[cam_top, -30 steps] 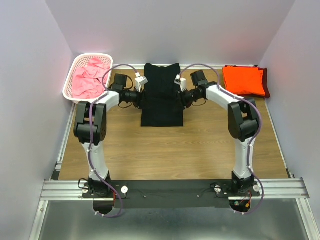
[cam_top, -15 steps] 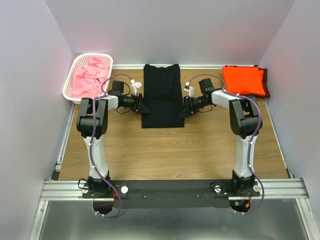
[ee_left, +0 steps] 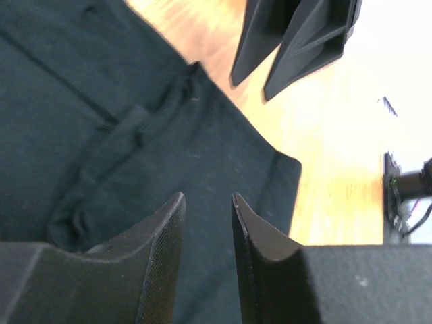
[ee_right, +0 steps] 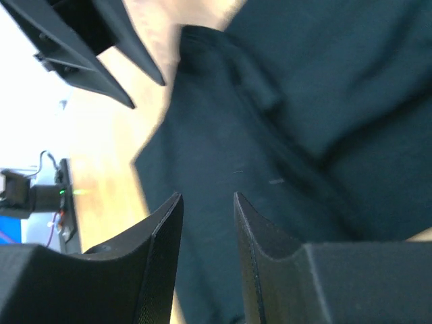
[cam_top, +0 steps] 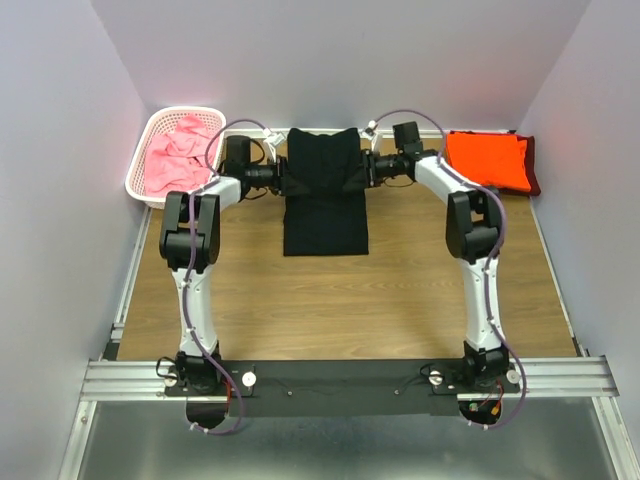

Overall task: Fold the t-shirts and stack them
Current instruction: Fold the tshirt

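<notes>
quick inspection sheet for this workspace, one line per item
surface: wooden table, no spills seen
job's things: black t-shirt flat at far centre; orange t-shirt folded on maroon t-shirt, far right; pink t-shirts bunched in basket
clutter: white basket, far left
grippers: left gripper and right gripper over black t-shirt's sides, jaws slightly apart, nothing seen between
cables: purple cables looped along both arms
surroundings: plain walls; metal rail at near edge

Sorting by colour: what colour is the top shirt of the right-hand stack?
Orange t-shirt; top external view.
</notes>
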You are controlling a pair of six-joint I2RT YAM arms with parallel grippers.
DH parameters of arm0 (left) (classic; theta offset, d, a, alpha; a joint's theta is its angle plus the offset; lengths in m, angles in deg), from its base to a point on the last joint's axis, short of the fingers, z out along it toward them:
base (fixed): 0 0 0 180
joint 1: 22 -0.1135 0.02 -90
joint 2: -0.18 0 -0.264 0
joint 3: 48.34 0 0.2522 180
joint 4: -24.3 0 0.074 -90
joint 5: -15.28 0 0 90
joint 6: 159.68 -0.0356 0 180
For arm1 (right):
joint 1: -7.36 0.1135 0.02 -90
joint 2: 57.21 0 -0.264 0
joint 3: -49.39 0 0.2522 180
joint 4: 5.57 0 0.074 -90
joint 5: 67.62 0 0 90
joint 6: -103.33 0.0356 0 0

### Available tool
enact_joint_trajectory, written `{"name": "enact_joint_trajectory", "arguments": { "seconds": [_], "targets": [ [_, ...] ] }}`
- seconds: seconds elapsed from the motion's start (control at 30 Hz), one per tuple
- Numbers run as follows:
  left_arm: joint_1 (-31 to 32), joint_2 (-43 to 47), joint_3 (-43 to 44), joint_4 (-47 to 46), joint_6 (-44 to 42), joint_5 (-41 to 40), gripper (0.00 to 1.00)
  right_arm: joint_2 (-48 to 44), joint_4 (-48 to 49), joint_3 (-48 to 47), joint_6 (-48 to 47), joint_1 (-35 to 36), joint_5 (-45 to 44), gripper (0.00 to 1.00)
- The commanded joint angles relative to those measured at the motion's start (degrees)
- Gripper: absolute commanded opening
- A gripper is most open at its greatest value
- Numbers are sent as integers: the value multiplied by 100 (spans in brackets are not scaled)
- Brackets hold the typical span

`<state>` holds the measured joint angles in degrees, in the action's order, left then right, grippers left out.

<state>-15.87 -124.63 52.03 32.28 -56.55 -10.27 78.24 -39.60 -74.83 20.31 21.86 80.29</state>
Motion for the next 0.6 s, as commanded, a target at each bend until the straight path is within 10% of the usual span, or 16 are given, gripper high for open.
{"name": "enact_joint_trajectory", "arguments": {
  "seconds": [0.0,0.37,0.57],
  "targets": [
    [-59,-798,232,-854,1094,-212,40,814,50,-309,321,-35,-175,43],
    [-402,-619,42,-1171,1282,-152,48,521,111,-215,269,-132,-167,50],
    [-393,1607,-943,566,-2159,-274,57,-1300,-239,1147,-854,-27,-482,59]
  ]
}}
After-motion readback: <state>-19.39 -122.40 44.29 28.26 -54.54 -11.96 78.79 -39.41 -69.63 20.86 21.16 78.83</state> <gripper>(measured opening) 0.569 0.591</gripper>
